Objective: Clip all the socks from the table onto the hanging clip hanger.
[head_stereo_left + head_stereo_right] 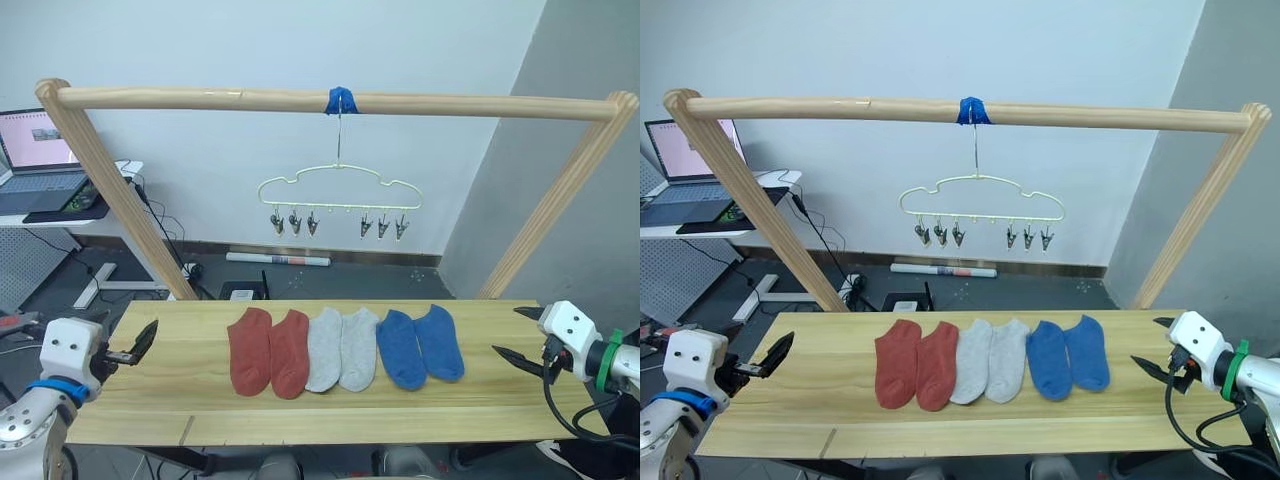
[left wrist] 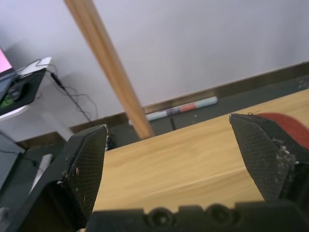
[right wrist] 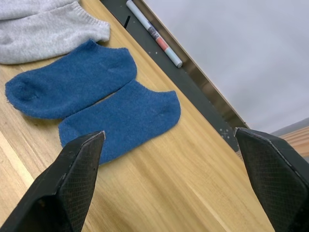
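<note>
Right gripper [image 1: 520, 337] hanging open just beside blue socks [image 1: 420, 345], ready for first pick. Left gripper [image 1: 140, 342] waiting open, well apart from socks. Hanger [image 1: 338, 186] above socks, clips empty.

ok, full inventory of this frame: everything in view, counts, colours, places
rust-red socks: 2, flat on table, left end of row
light grey socks: 2, middle of row
blue socks: 2, right end of row
table: 1, light wood planks
clip hanger: 1, cream wire, hung from pole, clips empty
pole frame: 1, round wood, over the table
laptop: 1, open, desk far left
tube: 1, white, on floor by wall
left pincer: open, over table's left end
right pincer: open, right end
</note>
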Motion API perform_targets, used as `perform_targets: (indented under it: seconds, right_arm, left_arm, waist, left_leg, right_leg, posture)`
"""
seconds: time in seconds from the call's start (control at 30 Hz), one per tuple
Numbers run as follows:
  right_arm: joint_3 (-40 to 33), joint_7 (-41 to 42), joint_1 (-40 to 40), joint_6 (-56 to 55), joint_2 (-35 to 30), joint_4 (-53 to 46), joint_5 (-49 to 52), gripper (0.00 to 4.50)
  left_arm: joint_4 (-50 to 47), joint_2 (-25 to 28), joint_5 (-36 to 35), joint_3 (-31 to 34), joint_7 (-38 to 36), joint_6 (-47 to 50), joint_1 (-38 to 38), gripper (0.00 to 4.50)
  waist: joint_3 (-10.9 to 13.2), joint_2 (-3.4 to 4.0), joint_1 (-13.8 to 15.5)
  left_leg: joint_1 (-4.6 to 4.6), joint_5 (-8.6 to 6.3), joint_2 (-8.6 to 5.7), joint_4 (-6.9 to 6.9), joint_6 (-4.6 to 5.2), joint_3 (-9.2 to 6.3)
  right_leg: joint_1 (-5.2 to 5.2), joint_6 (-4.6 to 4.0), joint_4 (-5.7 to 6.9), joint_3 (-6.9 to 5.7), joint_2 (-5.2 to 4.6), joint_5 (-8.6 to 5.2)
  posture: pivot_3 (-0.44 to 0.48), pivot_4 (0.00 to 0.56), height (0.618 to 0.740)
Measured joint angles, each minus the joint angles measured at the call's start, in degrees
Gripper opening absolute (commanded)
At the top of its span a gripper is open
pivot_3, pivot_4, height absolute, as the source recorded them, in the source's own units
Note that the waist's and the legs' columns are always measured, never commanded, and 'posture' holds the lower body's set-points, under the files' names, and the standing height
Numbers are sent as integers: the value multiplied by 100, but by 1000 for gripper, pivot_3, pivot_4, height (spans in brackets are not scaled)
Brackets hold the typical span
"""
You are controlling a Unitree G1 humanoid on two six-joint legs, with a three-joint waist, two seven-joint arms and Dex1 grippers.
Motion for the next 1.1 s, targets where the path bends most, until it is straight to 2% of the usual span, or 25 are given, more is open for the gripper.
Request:
perform_targets:
  seconds: [0.17,0.3,0.43,0.53,0.7,0.83,1.0,1.1]
  right_arm:
    - [-39,-74,200,369,71,-764,209,4500]
    - [58,-243,172,1085,251,-2026,590,4500]
    - [282,-613,-441,2017,411,-3161,1060,4500]
    - [489,-999,-1077,2705,654,-3720,1446,4500]
    - [597,-1508,-1718,3503,1010,-3901,1879,4500]
    - [851,-1735,-2240,3713,1249,-3891,1922,4500]
    - [1022,-1850,-2525,3928,1357,-3930,2019,4500]
    - [1139,-1860,-2604,3994,1365,-4011,2034,4500]
  left_arm:
    - [-515,-202,-68,-347,119,450,-300,4474]
    - [-974,-568,-86,-711,453,686,-859,4474]
    - [-1362,-936,-122,-1037,764,960,-1352,4474]
    - [-1462,-1230,-122,-1263,1019,1044,-1729,4474]
    - [-1522,-1246,-122,-1228,1201,1075,-1890,4474]
    - [-1521,-1241,-124,-1207,1215,1082,-2136,4474]
    - [-1545,-1283,-124,-1201,1327,1130,-2337,4474]
    - [-1544,-1356,-125,-1206,1354,1133,-2445,3961]
  waist:
    - [57,0,-43]
    - [189,-5,-115]
    - [324,-40,-263]
    - [401,-55,-384]
    - [574,-48,-458]
    - [754,-41,-467]
    - [914,-33,-461]
    - [937,-26,-457]
  left_leg:
    - [-1,-1,3,-2,0,4]
    - [-10,0,2,6,0,4]
    - [-14,0,2,6,0,3]
    - [-59,1,2,6,0,-2]
    - [-86,-2,1,4,5,-5]
    - [-107,-1,1,6,6,-6]
    - [-143,-1,0,10,6,-12]
    - [-208,-1,0,13,6,-15]
  right_leg:
    - [2,1,3,8,5,0]
    - [1,11,6,15,8,6]
    - [2,13,2,17,10,7]
    - [-35,43,-2,20,14,26]
    - [-61,55,-8,23,15,35]
    - [-82,58,-3,21,15,36]
    - [-108,49,-6,15,13,44]
    - [-177,32,8,13,13,56]
  posture:
    - [-179,89,740]
    - [-213,118,740]
    - [-238,151,740]
    - [-247,170,740]
    - [-263,216,740]
    - [-267,246,740]
    - [-266,270,740]
    - [-267,270,740]
